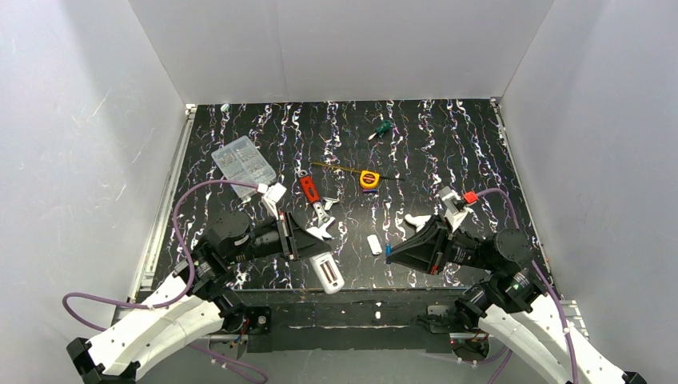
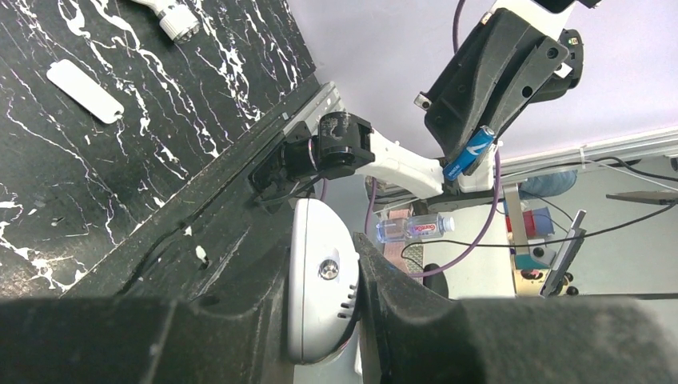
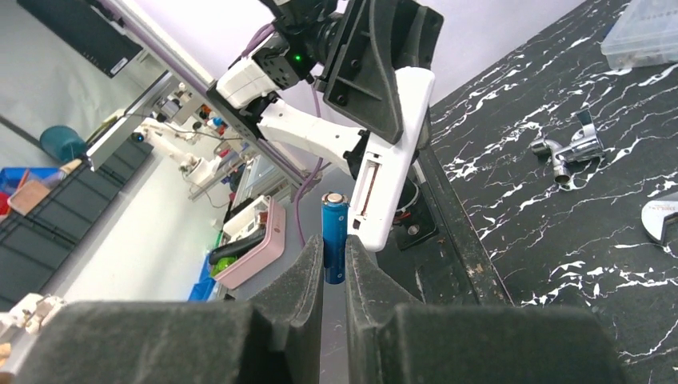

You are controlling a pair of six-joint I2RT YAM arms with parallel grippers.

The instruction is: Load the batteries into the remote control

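Observation:
My left gripper [image 1: 313,250] is shut on the white remote control [image 1: 329,274], which hangs over the table's near edge. In the left wrist view the remote [image 2: 320,288] sits clamped edge-on between the fingers [image 2: 384,280]. My right gripper [image 1: 395,253] is shut on a blue battery [image 1: 388,250]. The right wrist view shows that battery [image 3: 334,216] upright between the fingertips, just left of the remote [image 3: 396,152], whose open back slot [image 3: 369,180] faces it. They stand close but apart. A flat white cover [image 1: 373,244] lies on the table between the grippers.
Silvery metal bits [image 1: 322,228], a red-handled tool [image 1: 309,190], a yellow tape measure [image 1: 368,179], a green screwdriver [image 1: 380,129], a clear parts box [image 1: 242,162] and a white fitting [image 1: 416,219] lie on the black marbled table [image 1: 448,152]. White walls enclose three sides.

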